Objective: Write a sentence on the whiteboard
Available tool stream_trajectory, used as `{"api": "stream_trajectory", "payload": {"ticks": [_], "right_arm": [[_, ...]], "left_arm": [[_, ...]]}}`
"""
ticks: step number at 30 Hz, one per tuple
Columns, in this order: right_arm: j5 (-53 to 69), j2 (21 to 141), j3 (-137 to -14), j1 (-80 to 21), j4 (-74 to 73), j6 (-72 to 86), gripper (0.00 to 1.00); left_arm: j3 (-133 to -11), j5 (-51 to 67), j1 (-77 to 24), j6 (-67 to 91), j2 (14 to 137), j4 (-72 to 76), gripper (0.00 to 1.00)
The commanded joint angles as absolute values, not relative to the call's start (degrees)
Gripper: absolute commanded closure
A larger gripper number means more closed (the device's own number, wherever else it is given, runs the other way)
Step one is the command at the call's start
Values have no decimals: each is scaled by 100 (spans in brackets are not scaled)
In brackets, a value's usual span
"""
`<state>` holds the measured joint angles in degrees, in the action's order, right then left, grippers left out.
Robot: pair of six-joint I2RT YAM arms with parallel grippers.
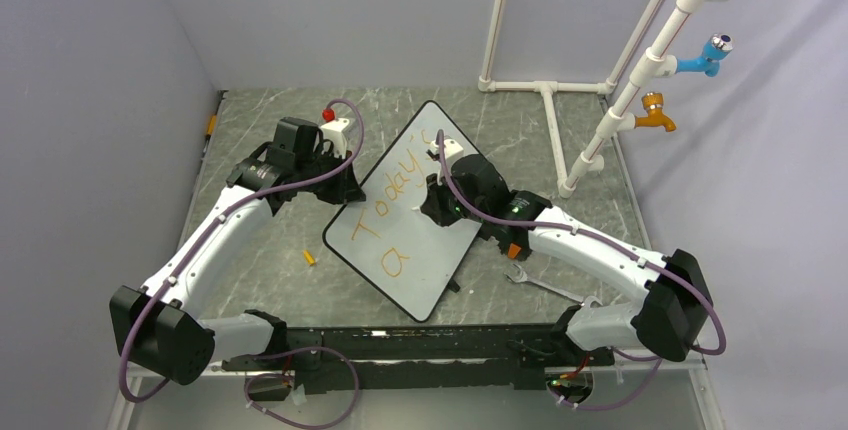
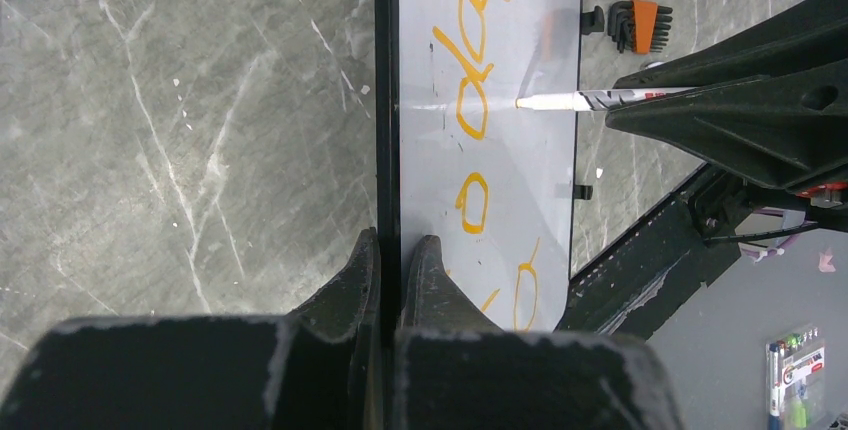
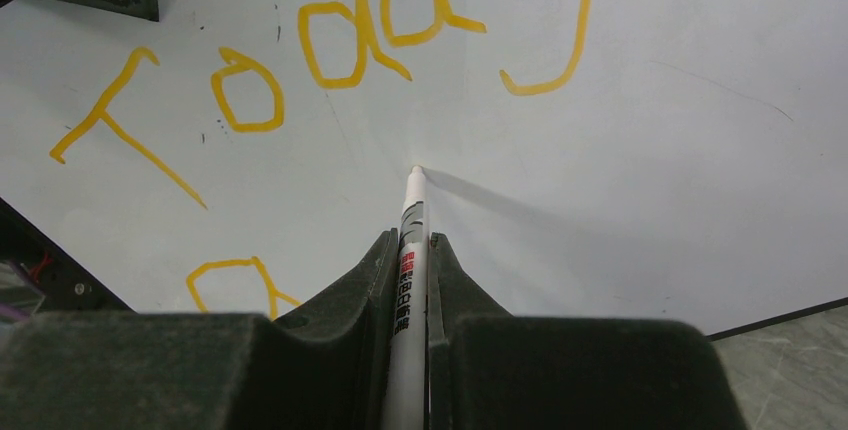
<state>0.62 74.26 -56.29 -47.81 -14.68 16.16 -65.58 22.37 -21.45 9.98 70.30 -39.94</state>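
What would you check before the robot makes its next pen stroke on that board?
1. Whiteboard held steady: ok, the left gripper is shut on its black rim.
2. Marker in grip: ok, the right gripper is shut on it.
3. Tip over bare board: ok, clear of the orange letters.
4. Tip touching the surface: cannot tell.
5. Sentence finished: not ok, under "Today's" only one letter stands.
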Motion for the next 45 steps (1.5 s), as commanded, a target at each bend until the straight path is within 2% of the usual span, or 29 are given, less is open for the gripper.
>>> {"api": "stream_trajectory", "payload": {"ticks": [1, 19, 28, 45], "right_arm": [[436, 7515, -5697, -4792, -1176, 1586, 100], [859, 7189, -5168, -4823, -1349, 1704, 100], [612, 7051, -4993, -4818, -1538, 1746, 100], [16, 7348, -5697, -4820, -1894, 1640, 100]], "left_arm": [[-6504, 1273, -2131, 431, 6997, -4037, 100], [-6514, 1251, -2136, 433, 7014, -4041, 100], [-6517, 1245, -2137, 439, 7021, -4034, 100], [-6508, 1252, -2136, 439, 6993, -4037, 100]]}}
